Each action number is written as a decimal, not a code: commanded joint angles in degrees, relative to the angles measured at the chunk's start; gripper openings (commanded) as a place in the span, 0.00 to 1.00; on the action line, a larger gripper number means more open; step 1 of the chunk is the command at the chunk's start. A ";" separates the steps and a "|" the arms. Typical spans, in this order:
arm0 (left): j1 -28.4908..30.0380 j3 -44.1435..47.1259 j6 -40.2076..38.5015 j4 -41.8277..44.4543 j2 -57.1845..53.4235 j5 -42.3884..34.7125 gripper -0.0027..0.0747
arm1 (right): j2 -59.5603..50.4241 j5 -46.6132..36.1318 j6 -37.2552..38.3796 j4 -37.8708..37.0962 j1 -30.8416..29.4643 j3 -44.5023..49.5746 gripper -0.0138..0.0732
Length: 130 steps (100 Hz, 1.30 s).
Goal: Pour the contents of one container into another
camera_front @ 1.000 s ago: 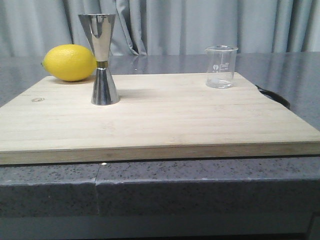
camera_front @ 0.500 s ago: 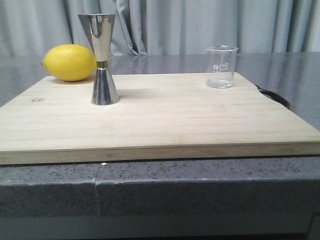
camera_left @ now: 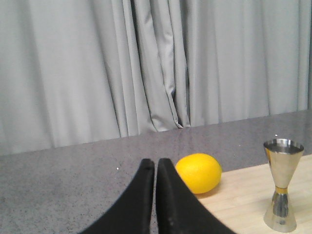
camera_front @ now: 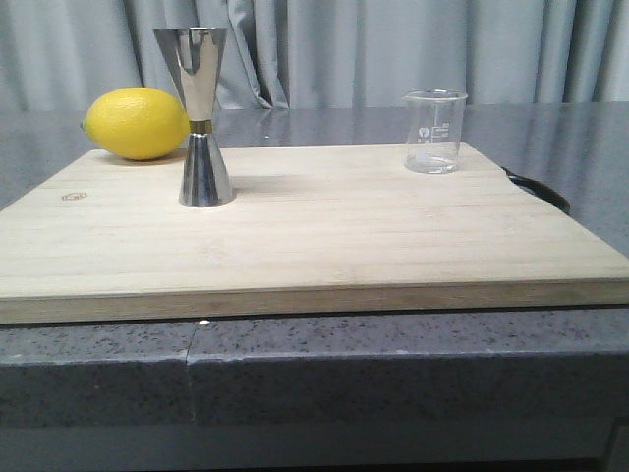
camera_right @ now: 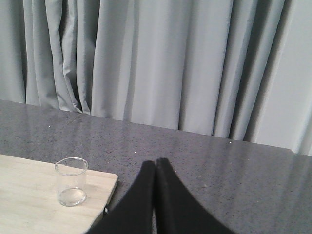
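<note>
Beaker (camera_front: 434, 131) stands upright at the board's (camera_front: 314, 236) far right corner, untouched, well apart from the jigger (camera_front: 203, 116). We note both grippers' fingers (camera_left: 155, 170) (camera_right: 155, 170) pressed together, empty; pouring not begun.

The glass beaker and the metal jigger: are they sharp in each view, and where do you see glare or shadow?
Front view: the glass beaker is sharp, its printed marks faint; the metal jigger shows bright reflections and casts a soft shadow to its right on the wooden board. Left wrist view: the jigger is sharp, the shut left gripper a dark silhouette. Right wrist view: the beaker is clear, the right gripper equally dark.
</note>
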 commanded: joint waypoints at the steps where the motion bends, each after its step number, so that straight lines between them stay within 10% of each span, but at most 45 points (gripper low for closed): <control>1: 0.14 -1.05 -0.70 -3.77 0.54 -2.08 0.01 | 0.61 -4.85 -0.39 0.00 -0.35 -1.52 0.08; 50: 11.78 5.63 48.90 -57.49 -7.23 -7.32 0.01 | 0.61 -4.85 -0.39 0.00 -0.35 -1.52 0.08; 130: 17.95 19.56 56.48 -67.65 -14.50 -11.94 0.01 | 0.61 -4.85 -0.39 0.00 -0.35 -1.52 0.08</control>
